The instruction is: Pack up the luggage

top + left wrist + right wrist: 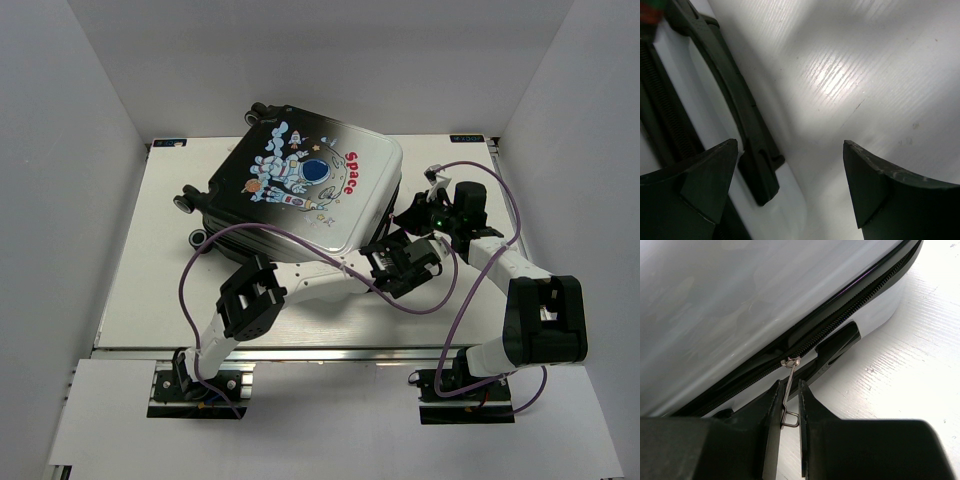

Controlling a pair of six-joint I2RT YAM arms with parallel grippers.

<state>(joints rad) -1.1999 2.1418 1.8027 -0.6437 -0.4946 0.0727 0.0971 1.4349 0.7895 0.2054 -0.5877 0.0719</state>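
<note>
I see my right gripper clamped on the zipper pull at the suitcase's 3 o'clock edge, and my left gripper spread wide over the table at its 4 o'clock.

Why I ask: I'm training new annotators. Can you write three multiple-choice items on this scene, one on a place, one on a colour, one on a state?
1. Where is the zipper pull of the luggage?
A. hanging free
B. between the fingers of the right gripper
C. tucked under a wheel

2. What colour is the word "Space" on the shell?
A. blue
B. red
C. green

3. How does the left gripper stand?
A. open, holding nothing
B. shut on a wheel
C. shut on a handle

Answers:
1 B, since the right wrist view shows the wire pull pinched between those fingers.
2 B, since the letters are red on the white end of the shell.
3 A, since its fingers stand wide apart over the bare table.
</note>
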